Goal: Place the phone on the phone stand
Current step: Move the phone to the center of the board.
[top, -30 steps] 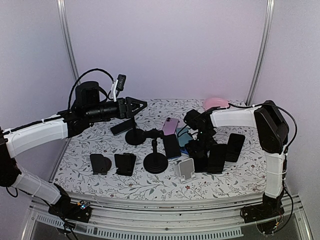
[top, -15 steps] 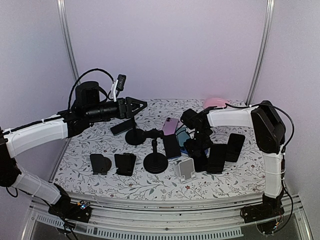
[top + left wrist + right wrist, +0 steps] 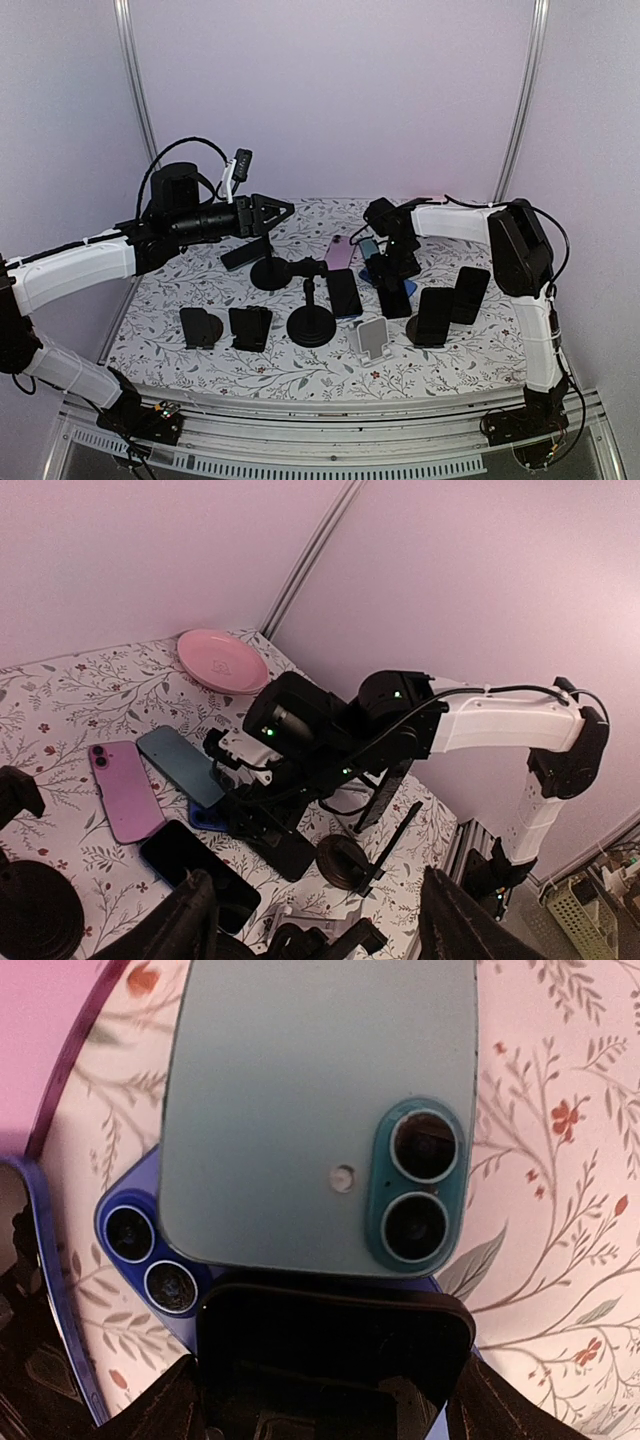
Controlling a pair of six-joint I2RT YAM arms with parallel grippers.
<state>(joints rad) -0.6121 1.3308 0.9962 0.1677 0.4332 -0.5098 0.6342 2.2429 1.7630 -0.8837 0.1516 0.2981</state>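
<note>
Floral table (image 3: 200,280), purple walls. Right gripper (image 3: 392,268), centre-right of top view, jaws seemingly closed across black phone (image 3: 335,1350), just in front of teal phone (image 3: 300,1110). Left gripper (image 3: 272,212) wide open, empty, upper left. Phone apparently grasped; placing left, white stand (image 3: 372,338) looks free.

Overhead and both wrist views share teal phone (image 3: 320,1110).

A pink plate (image 3: 222,660) rests on the floral table (image 3: 160,290) near its far corner
</note>
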